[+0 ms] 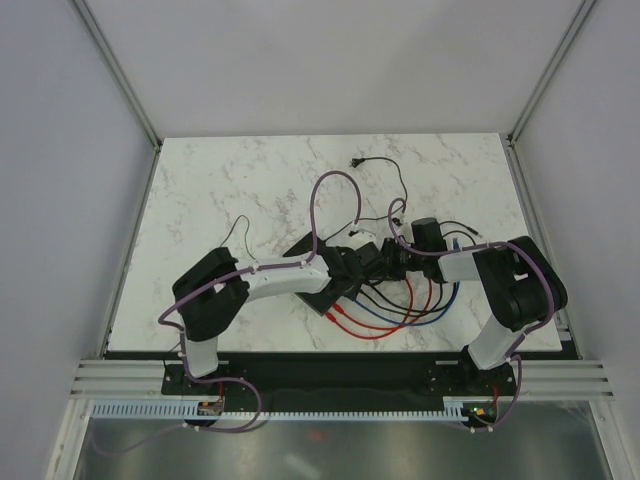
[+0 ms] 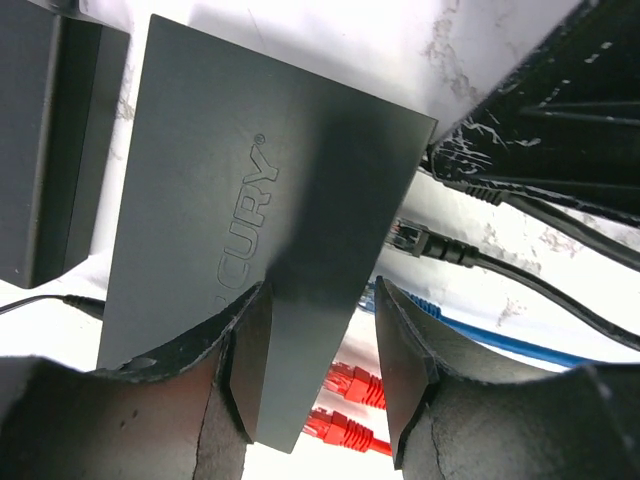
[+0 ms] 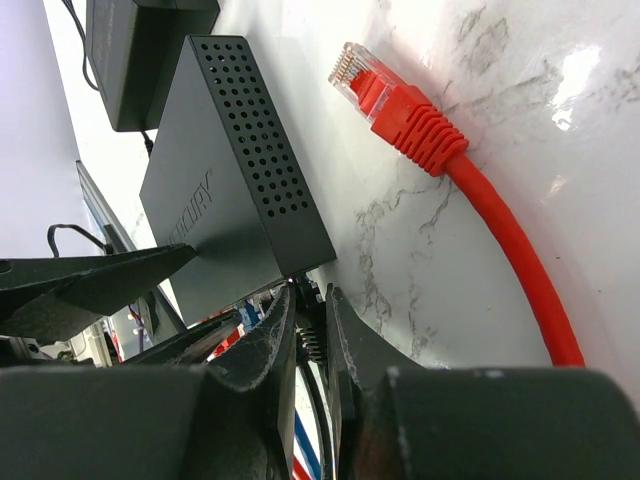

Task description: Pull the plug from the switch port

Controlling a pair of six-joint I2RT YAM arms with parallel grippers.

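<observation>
Between left fingers (image 2: 240, 370), not clamped, sits switch (image 2: 250, 230); right fingers (image 3: 345, 360) pinch black plug (image 2: 425, 240).

The white marble table (image 1: 220, 190) carries the switch (image 2: 230, 210). A smaller black box (image 3: 140, 50) and red, blue and black cables (image 1: 395, 315) lie beside it.
</observation>
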